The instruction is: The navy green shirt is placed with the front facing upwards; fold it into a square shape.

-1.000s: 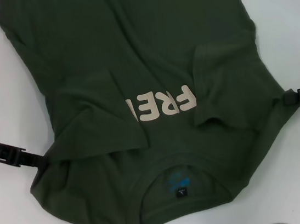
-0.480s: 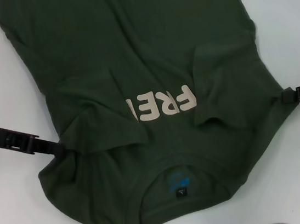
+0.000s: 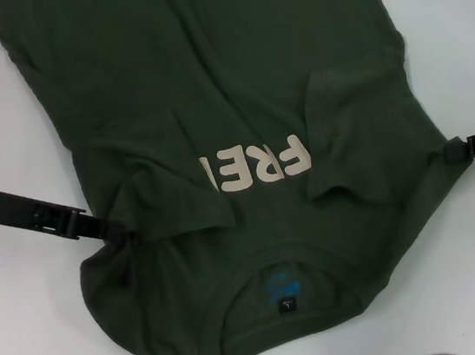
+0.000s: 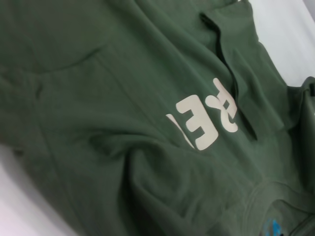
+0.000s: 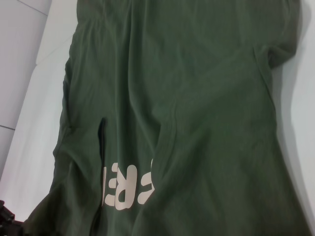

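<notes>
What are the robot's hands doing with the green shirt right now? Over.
Left gripper at shirt's left shoulder edge, right gripper at its right edge. Navy green shirt front up, both sleeves folded in. Nothing in the way.

Your left arm's black gripper (image 3: pixel 109 229) comes in low from the left side, its tip tucked into cloth so you can't really see the fingers. Your right arm's black gripper (image 3: pixel 462 150) sits at the far right edge, tip buried the same way.
</notes>
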Available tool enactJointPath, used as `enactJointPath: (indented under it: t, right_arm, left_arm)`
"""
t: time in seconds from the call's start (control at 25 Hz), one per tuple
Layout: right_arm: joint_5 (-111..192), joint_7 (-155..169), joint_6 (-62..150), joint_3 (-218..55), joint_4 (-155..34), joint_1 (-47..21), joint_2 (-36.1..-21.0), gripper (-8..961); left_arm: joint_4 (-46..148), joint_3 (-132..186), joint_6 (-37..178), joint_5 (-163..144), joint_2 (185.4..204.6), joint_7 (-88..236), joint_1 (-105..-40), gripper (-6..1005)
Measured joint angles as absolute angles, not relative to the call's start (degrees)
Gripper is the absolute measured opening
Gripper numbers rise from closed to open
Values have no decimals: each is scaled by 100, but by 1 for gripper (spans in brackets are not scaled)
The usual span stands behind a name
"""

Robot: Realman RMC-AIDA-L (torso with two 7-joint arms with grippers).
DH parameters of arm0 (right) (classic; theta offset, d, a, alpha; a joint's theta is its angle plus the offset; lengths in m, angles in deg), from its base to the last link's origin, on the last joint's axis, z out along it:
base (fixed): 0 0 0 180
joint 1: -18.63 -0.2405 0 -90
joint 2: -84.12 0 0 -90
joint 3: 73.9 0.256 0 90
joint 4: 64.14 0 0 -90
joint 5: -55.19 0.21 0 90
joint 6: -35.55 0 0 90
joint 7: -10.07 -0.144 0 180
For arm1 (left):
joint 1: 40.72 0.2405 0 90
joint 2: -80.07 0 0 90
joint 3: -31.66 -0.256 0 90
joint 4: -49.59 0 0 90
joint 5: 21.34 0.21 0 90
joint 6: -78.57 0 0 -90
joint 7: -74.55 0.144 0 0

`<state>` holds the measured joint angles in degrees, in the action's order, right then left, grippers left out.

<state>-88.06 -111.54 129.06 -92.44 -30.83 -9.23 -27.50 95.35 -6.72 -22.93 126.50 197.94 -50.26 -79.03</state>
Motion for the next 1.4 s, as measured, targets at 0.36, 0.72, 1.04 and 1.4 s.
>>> enactJointPath:
  t: [0.36,0.72,1.04,1.4]
  right_arm:
    - [-8790,-11157,12897,-9244,-3083,-936,-2750,35]
    - [-8788,-11157,12896,-9244,-3083,-988,-2749,35]
    - [-8788,-11149,12898,-9244,-3083,-1001,-2750,36]
    - [-8790,-11136,12898,-9244,-3082,-1002,-2749,36]
  left_arm:
    - [9514,-684,-2292,12639,19923,-5019,-7942,87]
    - [9471,-823,-2241,12675,20020,-4972,-7956,105]
    - [9435,-860,-1999,12682,20061,-4965,-7924,291]
    - [9375,-1046,-1739,12701,20154,-4912,-7954,410]
